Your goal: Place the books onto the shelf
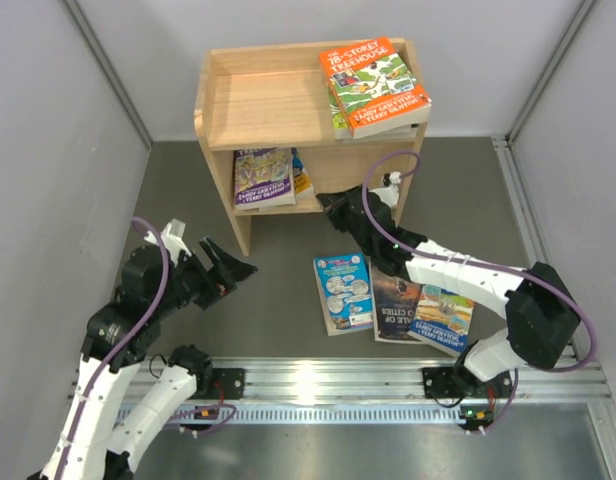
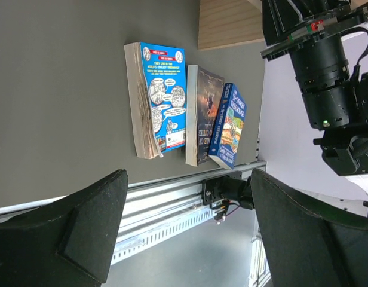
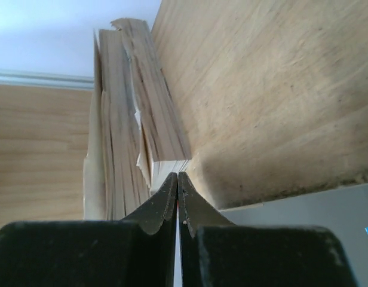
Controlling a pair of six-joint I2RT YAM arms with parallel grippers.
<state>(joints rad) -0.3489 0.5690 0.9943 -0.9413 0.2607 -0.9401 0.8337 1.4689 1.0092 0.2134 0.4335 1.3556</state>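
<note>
On the table [image 1: 278, 300], three books [image 1: 393, 312] (two more atop the shelf [image 1: 258, 100])

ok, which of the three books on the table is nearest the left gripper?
The bright blue book with comic panels on its cover, leftmost of the row; the dark-covered book and the multicoloured book lie farther right.

orange book [image 1: 376, 85] on the shelf [image 1: 258, 105] top is showing "storey treehouse", purple book [image 1: 263, 177] on the lower tier is showing "terry denton", dark book [image 2: 205, 116] is showing "of cities", blue-spined book [image 2: 223, 122] is showing "storey treehouse".
</note>
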